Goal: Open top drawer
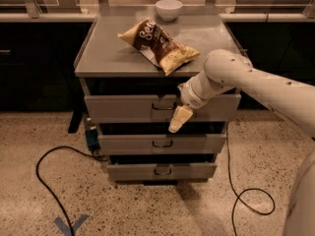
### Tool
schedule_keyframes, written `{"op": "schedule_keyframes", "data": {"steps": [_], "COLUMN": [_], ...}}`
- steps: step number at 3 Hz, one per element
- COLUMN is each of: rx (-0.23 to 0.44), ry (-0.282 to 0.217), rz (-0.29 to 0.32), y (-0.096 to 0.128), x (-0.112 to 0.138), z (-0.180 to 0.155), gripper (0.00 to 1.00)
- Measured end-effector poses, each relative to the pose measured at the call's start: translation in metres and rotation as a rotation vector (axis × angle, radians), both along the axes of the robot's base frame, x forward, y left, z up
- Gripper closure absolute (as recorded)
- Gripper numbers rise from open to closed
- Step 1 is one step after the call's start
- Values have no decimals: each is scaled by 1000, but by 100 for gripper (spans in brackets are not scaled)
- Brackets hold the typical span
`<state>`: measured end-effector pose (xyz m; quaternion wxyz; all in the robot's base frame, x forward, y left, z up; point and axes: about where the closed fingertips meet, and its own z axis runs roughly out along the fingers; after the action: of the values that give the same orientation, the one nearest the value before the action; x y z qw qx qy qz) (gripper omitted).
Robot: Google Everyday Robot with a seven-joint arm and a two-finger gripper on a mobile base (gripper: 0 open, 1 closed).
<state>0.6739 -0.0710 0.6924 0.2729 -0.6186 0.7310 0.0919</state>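
The top drawer (pixel 123 107) is the widest grey front of the cabinet, just under the grey top, and stands slightly out from the body. Its small dark wire handle (pixel 162 105) sits at the centre. My gripper (pixel 177 121), pale yellow at the tip, hangs down in front of this drawer just right of the handle, its tip over the gap above the middle drawer (pixel 128 143). The white arm (pixel 256 85) comes in from the right. The bottom drawer (pixel 133 171) is below.
A brown and yellow chip bag (pixel 157 44) and a white bowl (pixel 169 9) lie on the cabinet top (pixel 106 53). A black cable (pixel 47 181) loops on the speckled floor at left, another (pixel 246 200) at right. Dark counters stand behind.
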Motion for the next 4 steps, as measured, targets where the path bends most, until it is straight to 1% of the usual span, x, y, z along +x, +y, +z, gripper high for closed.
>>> {"op": "schedule_keyframes", "data": {"steps": [1, 2, 4], "rx": [-13, -32, -36], "ry": [17, 103, 149], "rz": [4, 65, 103], "y": [-1, 6, 11], "x": [4, -3, -15], "z": [-8, -37, -34], "gripper": [0, 0, 0]}}
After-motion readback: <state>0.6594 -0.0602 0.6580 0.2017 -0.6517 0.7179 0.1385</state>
